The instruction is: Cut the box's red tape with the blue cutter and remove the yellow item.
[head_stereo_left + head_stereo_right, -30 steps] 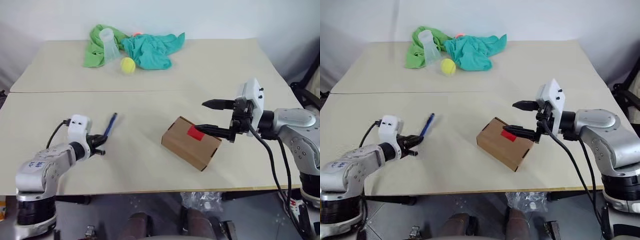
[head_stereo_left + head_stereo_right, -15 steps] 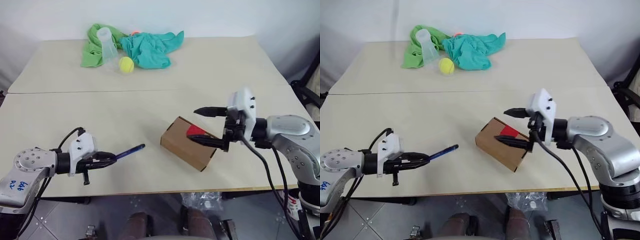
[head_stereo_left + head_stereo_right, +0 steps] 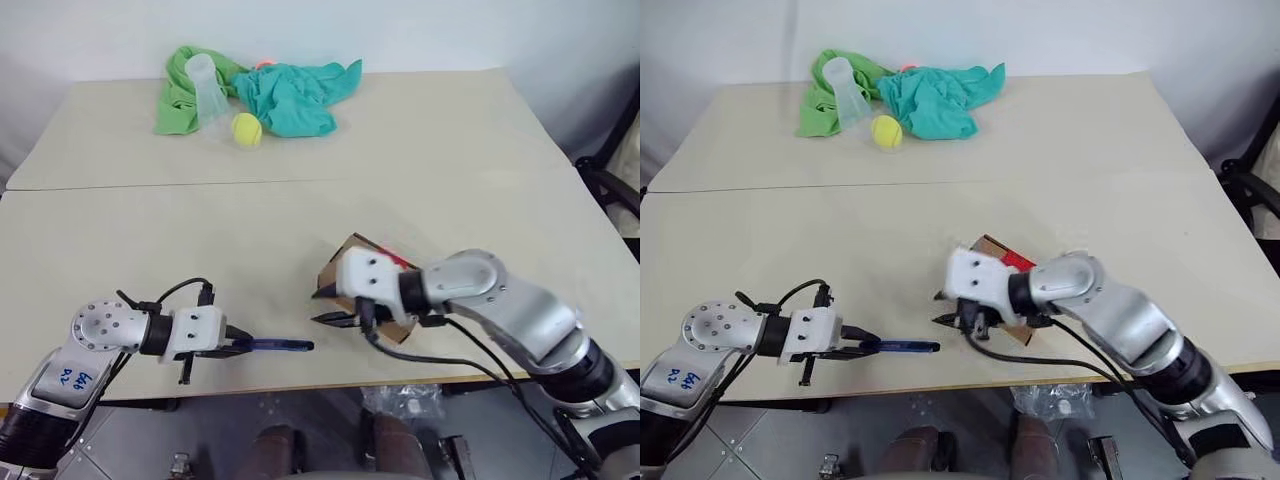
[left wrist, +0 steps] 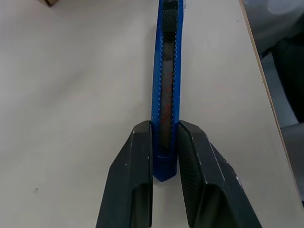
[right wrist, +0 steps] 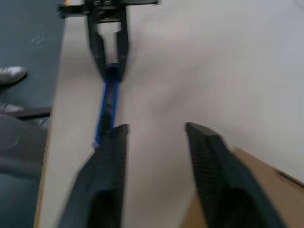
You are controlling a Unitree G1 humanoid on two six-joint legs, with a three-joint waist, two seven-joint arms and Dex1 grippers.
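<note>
The box (image 3: pixel 349 247) lies on the table near its front edge, largely covered by my right hand; part of the red tape (image 3: pixel 397 261) shows on top. My right gripper (image 3: pixel 322 306) hangs at the box's left end, open, with only bare table between its fingers (image 5: pixel 111 156). The box corner (image 5: pixel 256 190) sits just behind one finger. To the left, my left gripper (image 3: pixel 243 345) is shut on the blue cutter (image 3: pixel 285 345), which points right toward the box. The left wrist view shows both fingers (image 4: pixel 137 161) clamped on the cutter's rear end (image 4: pixel 166 71). The yellow item is visible.
At the far side lie green and teal cloths (image 3: pixel 290 95), a clear plastic cup (image 3: pixel 208 88) and a greenish-yellow tennis ball (image 3: pixel 246 128). The cutter runs close along the table's front edge (image 3: pixel 300 378). A seam (image 3: pixel 200 185) crosses the tabletop.
My right gripper swung left over the box and down to its left end, its fingers drawing closer. My left gripper rolled and shifted right toward the front edge, turning the cutter toward the box.
</note>
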